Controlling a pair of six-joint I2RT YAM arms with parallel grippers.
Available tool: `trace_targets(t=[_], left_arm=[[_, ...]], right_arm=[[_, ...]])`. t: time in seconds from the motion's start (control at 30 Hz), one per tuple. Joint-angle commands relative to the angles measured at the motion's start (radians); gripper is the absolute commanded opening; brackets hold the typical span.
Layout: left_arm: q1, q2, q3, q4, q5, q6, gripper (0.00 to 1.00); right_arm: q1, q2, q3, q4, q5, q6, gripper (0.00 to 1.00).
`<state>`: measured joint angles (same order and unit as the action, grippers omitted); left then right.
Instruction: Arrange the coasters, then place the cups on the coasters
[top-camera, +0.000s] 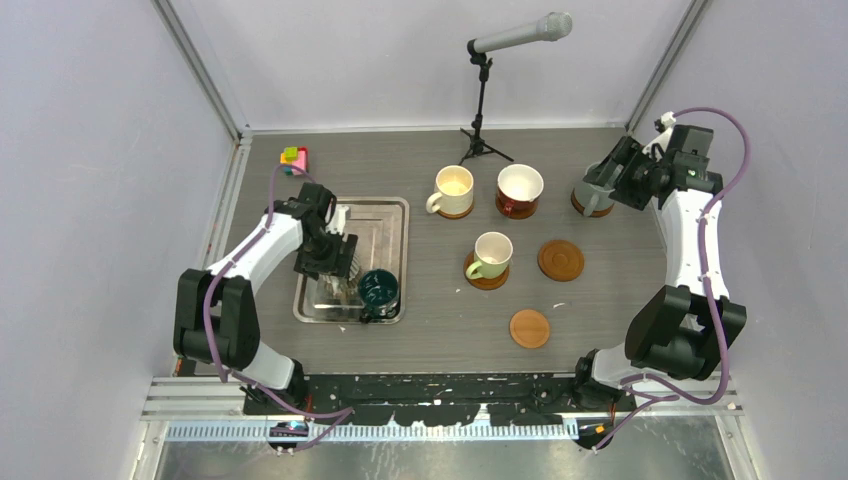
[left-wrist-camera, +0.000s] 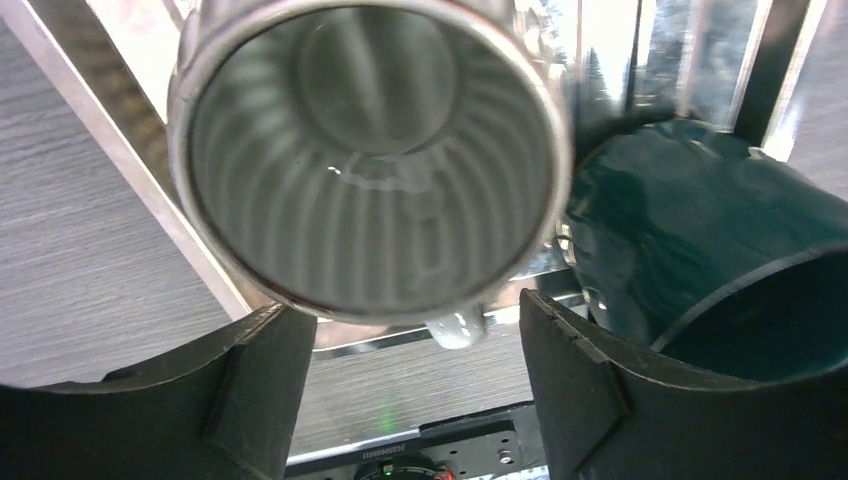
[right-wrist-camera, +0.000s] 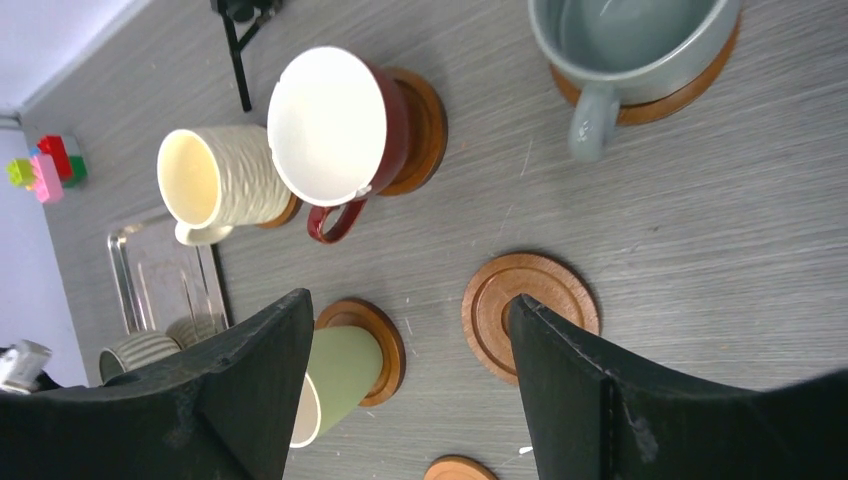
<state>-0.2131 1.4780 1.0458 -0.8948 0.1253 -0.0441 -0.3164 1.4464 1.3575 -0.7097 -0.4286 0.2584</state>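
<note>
Silver-grey ribbed cup (left-wrist-camera: 370, 160) sits between the parted left jaws, ungripped, lined up for lifting off the tray (top-camera: 382, 232); right jaws gape empty.

High rear overview; left wrist view very close, right wrist farther (steel tray (top-camera: 380, 225) in all three)

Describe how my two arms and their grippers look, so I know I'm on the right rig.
Both arms match: the left arm and right arm have white links between chunky black joints, each trailed by a loose purple cable. The left gripper and right gripper each have two broad matt black fingers with angled tips. No readable markings show.
</note>
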Motion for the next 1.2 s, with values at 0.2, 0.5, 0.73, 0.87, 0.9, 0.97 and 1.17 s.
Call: trace_targets(t=[0.2,0.5,0.73,0.87,0.9,0.97,1.17], left_arm=[[0.004,0.014,-0.002,0.178,-0.192,-0.017,0.62],[0.052,0.008,-0.111,0.426,-0.156,0.032,0.6],[0.087,-0.007,-0.152,0.552,-0.084,0.039,0.53],[0.089,0.019,-0.145,0.564,-0.106,0.069,0.41],[0.089,0.022,-0.145,0.567,-0.116,0.072,0.38],[0.092,0.014,-0.147,0.569,-0.117,0.073,0.28],[0.092,-0.043,-0.107,0.546,-0.117,0.067,0.0]], right_arm=[[-0.062,-0.005,0.05,-0.007,-0.07,-0.015,0.76],[-0.079,-0.016,0.001,0.01,-0.081,-0.008,0.76],[-0.088,-0.015,-0.015,0.01,-0.085,-0.013,0.76],[-0.089,-0.015,-0.032,0.023,-0.088,-0.006,0.76],[-0.09,-0.017,-0.036,0.025,-0.087,-0.004,0.76],[-0.09,-0.019,-0.039,0.026,-0.087,-0.006,0.76],[-0.096,-0.027,-0.064,0.039,-0.096,-0.002,0.76]])
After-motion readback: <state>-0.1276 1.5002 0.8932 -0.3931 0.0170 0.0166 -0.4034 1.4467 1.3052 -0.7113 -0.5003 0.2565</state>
